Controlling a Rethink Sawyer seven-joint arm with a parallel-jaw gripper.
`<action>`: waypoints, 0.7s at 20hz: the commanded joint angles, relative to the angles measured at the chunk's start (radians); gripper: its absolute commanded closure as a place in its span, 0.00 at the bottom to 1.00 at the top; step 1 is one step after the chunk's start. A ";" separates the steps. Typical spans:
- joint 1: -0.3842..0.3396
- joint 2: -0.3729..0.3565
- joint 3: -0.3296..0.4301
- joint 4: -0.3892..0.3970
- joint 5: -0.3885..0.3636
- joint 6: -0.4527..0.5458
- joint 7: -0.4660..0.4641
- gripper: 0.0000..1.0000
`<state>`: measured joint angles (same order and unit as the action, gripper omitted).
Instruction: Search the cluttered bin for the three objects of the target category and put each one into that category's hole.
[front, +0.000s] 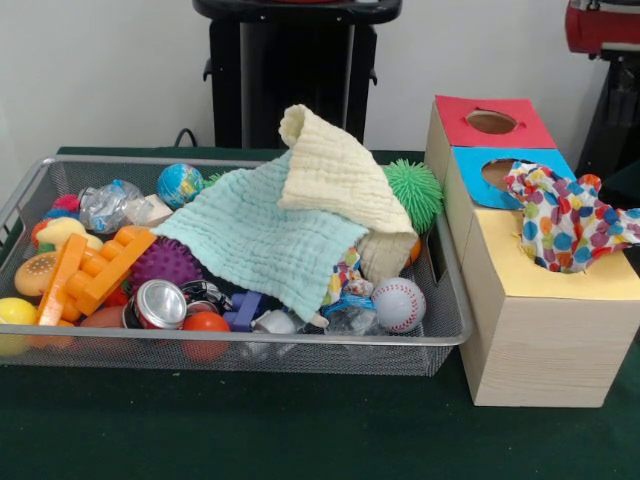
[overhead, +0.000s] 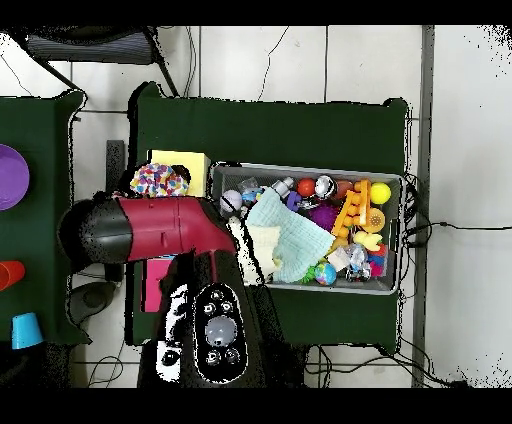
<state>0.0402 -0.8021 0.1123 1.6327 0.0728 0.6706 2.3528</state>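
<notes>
1 dotted cloth (front: 566, 222) sat bunched on the yellow box (front: 560, 285), spilling out over its hole. Another dotted scrap (front: 345, 272) peeked from under the mint cloth (front: 262, 240) in the bin (front: 440, 335), with the cream cloth (front: 340, 178) draped on top. Overhead, the red arm (overhead: 150, 228) reached across beside the boxes; its gripper was hidden, so I could not tell its state or whether it held anything.

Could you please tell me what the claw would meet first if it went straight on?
I cannot say: the claw shows in neither view. Overhead, the red arm ends by the boxes, so that is a guess.
</notes>
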 joint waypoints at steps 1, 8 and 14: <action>0.037 0.068 -0.024 -0.068 -0.036 0.064 0.114 1.00; 0.049 0.160 -0.091 -0.134 -0.105 0.073 0.073 1.00; 0.059 0.177 -0.116 -0.145 -0.123 0.055 0.074 1.00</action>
<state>0.1124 -0.6926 0.0324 1.5155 -0.0008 0.6712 2.3528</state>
